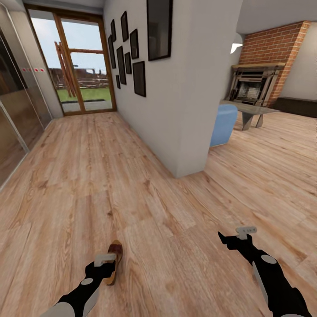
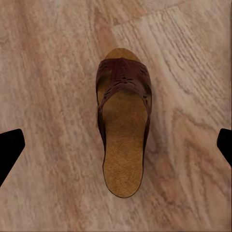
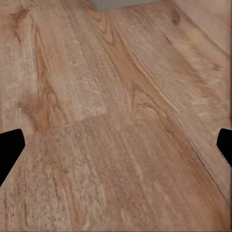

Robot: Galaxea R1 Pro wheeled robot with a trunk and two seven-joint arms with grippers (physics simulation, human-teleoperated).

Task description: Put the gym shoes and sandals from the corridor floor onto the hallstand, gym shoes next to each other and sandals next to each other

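On corridor floor [image 1: 88, 176], low near left arm: one sandal [image 2: 123, 125] lying flat, strap end pointing away down hall. Left gripper [image 2: 116, 145] spread wide above it, not touching. Right gripper [image 3: 116, 145] also spread, over bare planks.

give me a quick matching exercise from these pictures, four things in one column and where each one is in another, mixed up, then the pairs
Things:
1. sandal
2. picture frames
3. brick fireplace
4. glass door

Places:
A. at the far end of the corridor
B. on the wood floor below the left gripper
C. hung on the grey wall
D. in the room at the right

Pairs: 1-B, 2-C, 3-D, 4-A
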